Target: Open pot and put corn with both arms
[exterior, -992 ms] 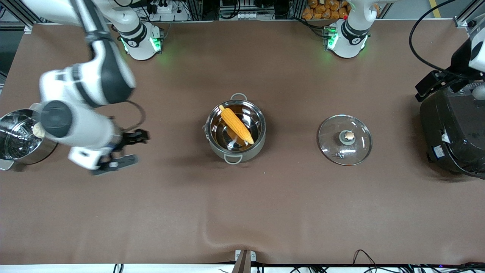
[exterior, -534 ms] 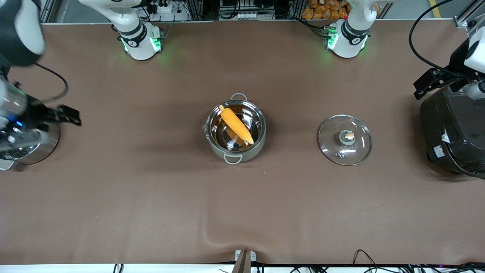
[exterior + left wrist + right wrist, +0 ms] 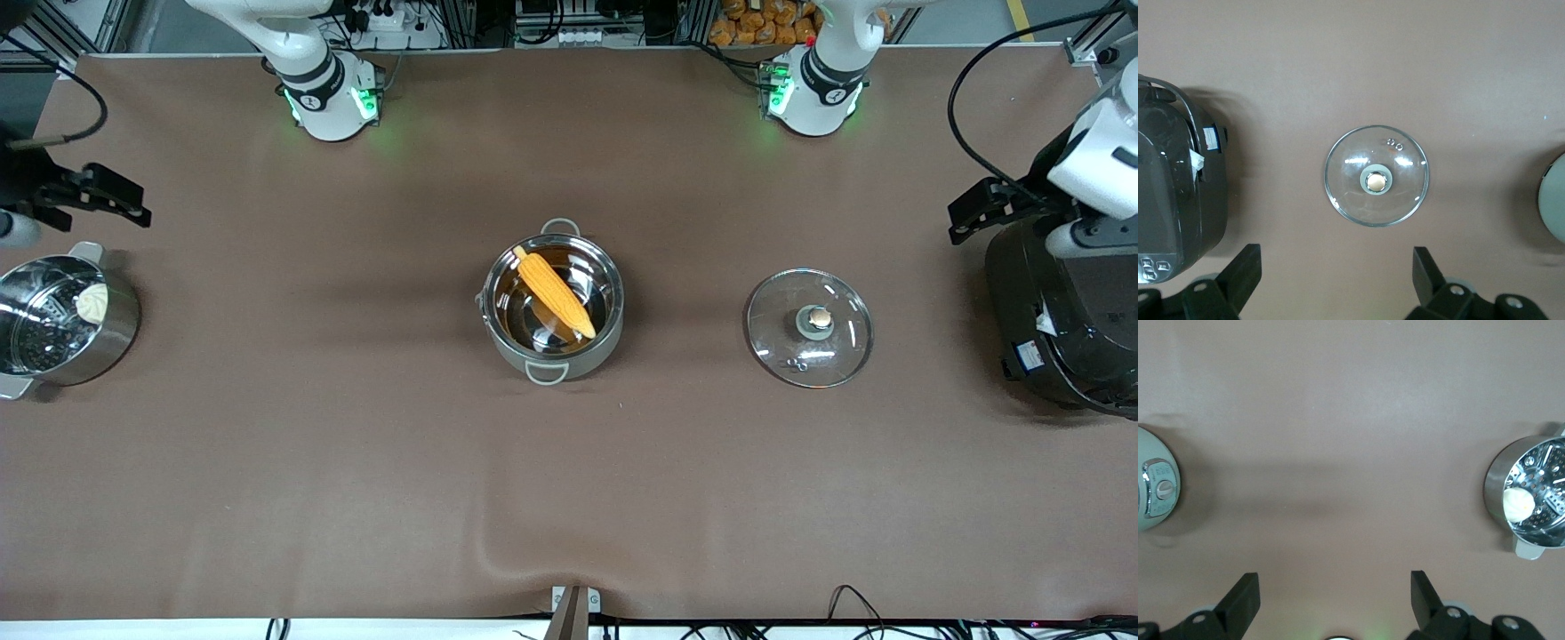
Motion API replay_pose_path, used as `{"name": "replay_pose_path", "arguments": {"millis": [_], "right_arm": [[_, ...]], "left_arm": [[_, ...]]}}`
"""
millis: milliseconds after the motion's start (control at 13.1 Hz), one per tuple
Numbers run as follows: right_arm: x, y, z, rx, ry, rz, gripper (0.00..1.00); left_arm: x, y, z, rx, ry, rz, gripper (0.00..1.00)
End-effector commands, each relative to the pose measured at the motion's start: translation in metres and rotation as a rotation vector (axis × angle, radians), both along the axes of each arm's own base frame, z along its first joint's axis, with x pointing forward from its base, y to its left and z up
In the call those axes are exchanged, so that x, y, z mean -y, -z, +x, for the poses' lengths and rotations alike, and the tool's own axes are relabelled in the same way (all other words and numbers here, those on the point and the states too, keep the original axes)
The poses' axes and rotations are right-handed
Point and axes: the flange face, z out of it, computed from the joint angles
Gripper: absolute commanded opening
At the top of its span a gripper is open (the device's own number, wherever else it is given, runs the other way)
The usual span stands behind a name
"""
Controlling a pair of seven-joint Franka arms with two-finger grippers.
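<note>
The open steel pot (image 3: pixel 607 342) stands mid-table with the yellow-orange corn (image 3: pixel 556 292) lying slantwise inside it. Its glass lid (image 3: pixel 840 351) with the copper knob (image 3: pixel 820 316) lies flat on the table beside the pot, toward the left arm's end. My left gripper (image 3: pixel 973 212) is open and empty, up over the table between the lid and the rice cooker. Its wrist view shows the lid (image 3: pixel 1351 157) under the open fingers (image 3: pixel 1245 273). My right gripper (image 3: pixel 124 203) is open and empty, up over the right arm's end of the table. The pot's wall (image 3: pixel 1155 487) shows at the edge of the right wrist view.
A steel steamer pot (image 3: pixel 124 324) with a white bun (image 3: pixel 92 302) stands at the right arm's end and shows in the right wrist view (image 3: pixel 1495 487). A big black rice cooker (image 3: pixel 1067 320) stands at the left arm's end and shows in the left wrist view (image 3: pixel 1171 200).
My right arm has swung up and away from the pot's side to its end of the table. My left gripper has shifted slightly. Pot, corn and lid have not moved.
</note>
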Motion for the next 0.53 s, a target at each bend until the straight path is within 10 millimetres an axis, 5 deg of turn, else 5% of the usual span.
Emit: {"name": "replay_pose_path", "arguments": {"millis": [0, 229, 458], "right_arm": [[0.002, -0.001, -0.010, -0.001, 0.027, 0.024, 1.00], [-0.002, -0.003, -0.010, 0.004, 0.020, 0.026, 1.00], [0.014, -0.003, -0.011, 0.003, 0.035, 0.028, 1.00]], "left_arm": [[-0.001, 0.011, -0.005, -0.036, 0.024, -0.017, 1.00], [-0.002, 0.015, -0.005, -0.045, 0.017, -0.014, 1.00], [-0.004, 0.006, -0.005, -0.025, 0.011, -0.011, 1.00]]}}
